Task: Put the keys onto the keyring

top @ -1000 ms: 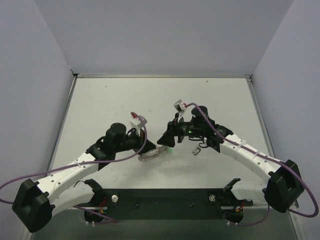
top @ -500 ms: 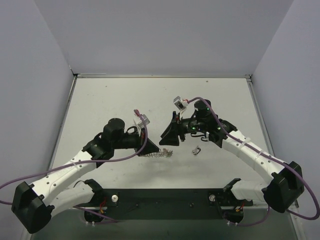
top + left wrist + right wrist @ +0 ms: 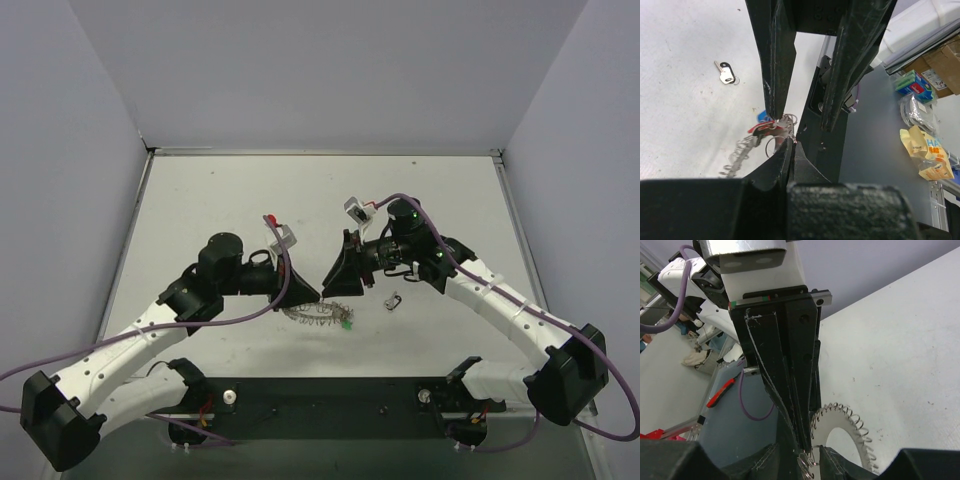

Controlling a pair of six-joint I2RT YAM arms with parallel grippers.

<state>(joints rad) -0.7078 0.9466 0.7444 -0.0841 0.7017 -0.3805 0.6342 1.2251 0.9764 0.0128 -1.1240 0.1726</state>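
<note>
Progress seems partial; red- and blue-headed flat keys (image 3: pixel 761 128) apparently on silvery coiled keyring (image 3: pixel 318 315) pinched in left gripper (image 3: pixel 310 295); right gripper (image 3: pixel 330 285) parted; silvery key (image 3: pixel 395 300) with a black clip loose on the table below.

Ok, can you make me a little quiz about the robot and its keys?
1. True or false: a silvery key with a black clip lies on the table, apart from the keyring.
2. In the top view, what colour is the plastic-headed key at the keyring's right end? A green, B yellow, C purple.
3. Left gripper or right gripper: whose jaws look pinched shut?

Key: 1 true. 2 A. 3 left; the right one's jaws stand apart.
</note>
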